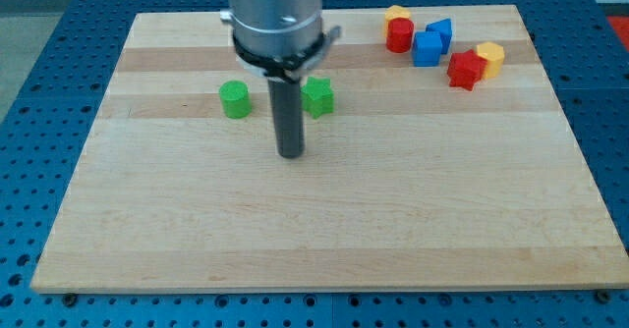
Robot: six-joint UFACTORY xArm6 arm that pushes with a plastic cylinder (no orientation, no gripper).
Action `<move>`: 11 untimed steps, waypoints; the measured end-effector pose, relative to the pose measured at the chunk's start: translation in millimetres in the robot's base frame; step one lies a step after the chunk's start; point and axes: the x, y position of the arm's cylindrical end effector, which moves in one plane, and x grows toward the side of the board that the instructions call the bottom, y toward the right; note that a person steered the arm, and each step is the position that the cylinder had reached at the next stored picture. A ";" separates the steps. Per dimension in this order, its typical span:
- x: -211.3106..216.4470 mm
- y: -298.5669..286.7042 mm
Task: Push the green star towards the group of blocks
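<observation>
The green star [318,97] lies on the wooden board [324,230], above the board's middle. My tip [289,154] rests on the board just below and to the left of the star, apart from it. The group of blocks sits at the view's top right: a red cylinder [398,35] with a yellow block [397,14] behind it, two blue blocks [427,48] [441,31], a red block [465,70] and a yellow block [489,58].
A green cylinder [235,100] stands to the left of my tip and of the rod. The arm's grey housing [275,14] hangs over the board's top middle. A blue perforated table [39,73] surrounds the board.
</observation>
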 end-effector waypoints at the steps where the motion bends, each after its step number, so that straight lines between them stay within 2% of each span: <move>1: -39.2 -11.0; 3: -40.1 -4.0; 9: -171.0 161.1; 11: -180.9 182.7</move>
